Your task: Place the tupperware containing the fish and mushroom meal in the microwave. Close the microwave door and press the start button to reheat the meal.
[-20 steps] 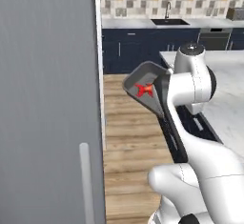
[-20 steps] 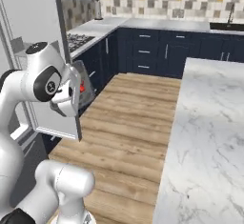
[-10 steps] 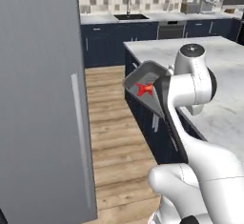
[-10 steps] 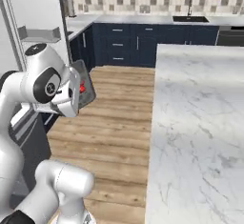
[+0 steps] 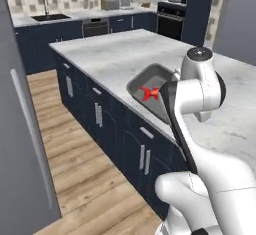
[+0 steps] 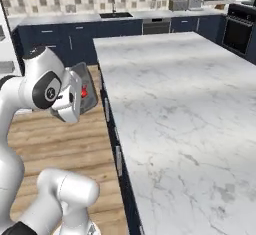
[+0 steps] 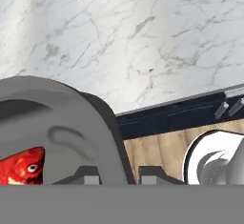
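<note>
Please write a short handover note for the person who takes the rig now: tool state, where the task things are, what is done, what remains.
Tool: shut on the tupperware, which is held in the air at the edge of the marble island.
Fish is inside the tupperware; the mushroom cannot be made out.
Done: tupperware picked up.
Left: bring it to the microwave, set it inside, close the door, press start.

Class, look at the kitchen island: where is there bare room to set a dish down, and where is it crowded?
The marble island top lies bare from its near edge to the far end by the oven. The crowded spot is the island's floor-side edge, where the hand holds the tray with the fish.
</note>
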